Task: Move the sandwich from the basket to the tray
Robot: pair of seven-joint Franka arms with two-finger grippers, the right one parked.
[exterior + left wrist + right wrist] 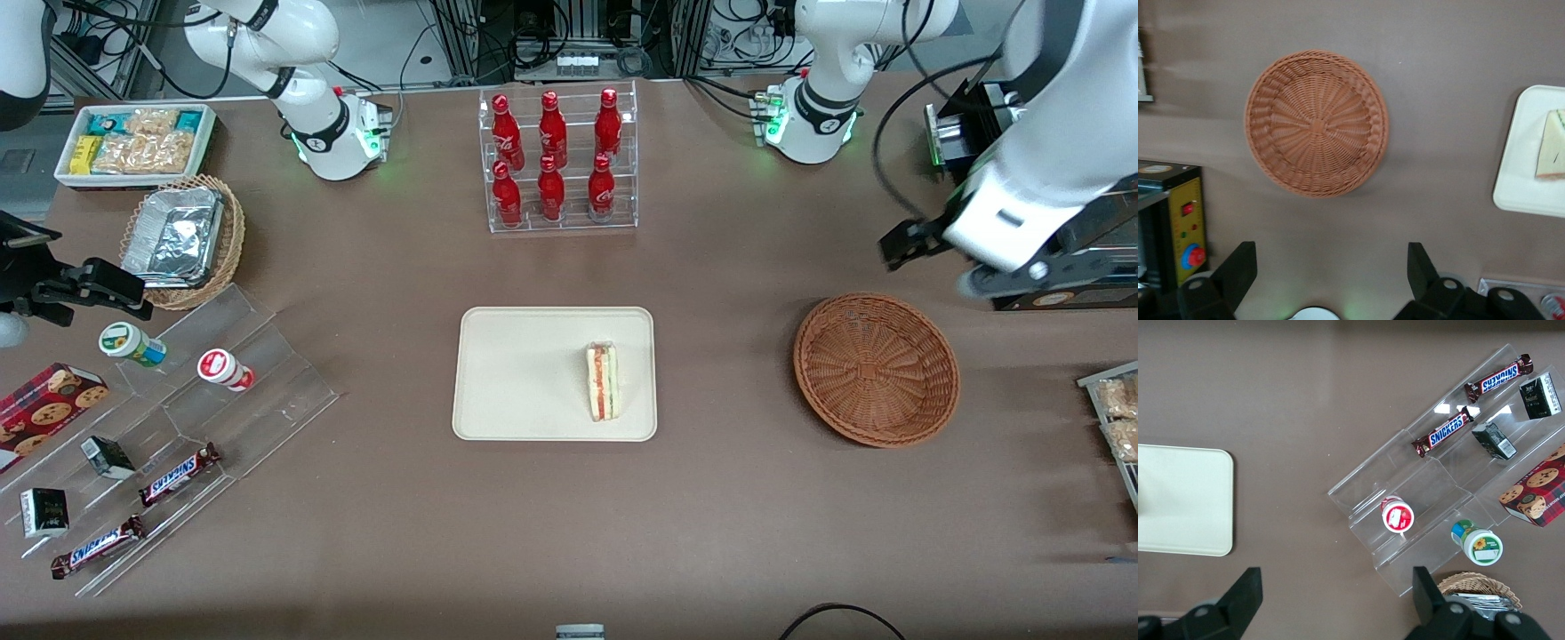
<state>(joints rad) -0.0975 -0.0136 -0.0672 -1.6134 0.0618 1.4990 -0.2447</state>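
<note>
Front view: the sandwich (603,382) lies on the tray (524,373); the basket (876,369) sits empty, the pincer (933,258) raised above it.

Left wrist view: pincer (1331,273) spread wide, holding nothing; only a careless swing could clip the basket (1317,123).

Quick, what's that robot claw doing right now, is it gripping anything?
Gripper: open, holding nothing, raised above the table near the empty basket. The sandwich lies on the tray.
</note>
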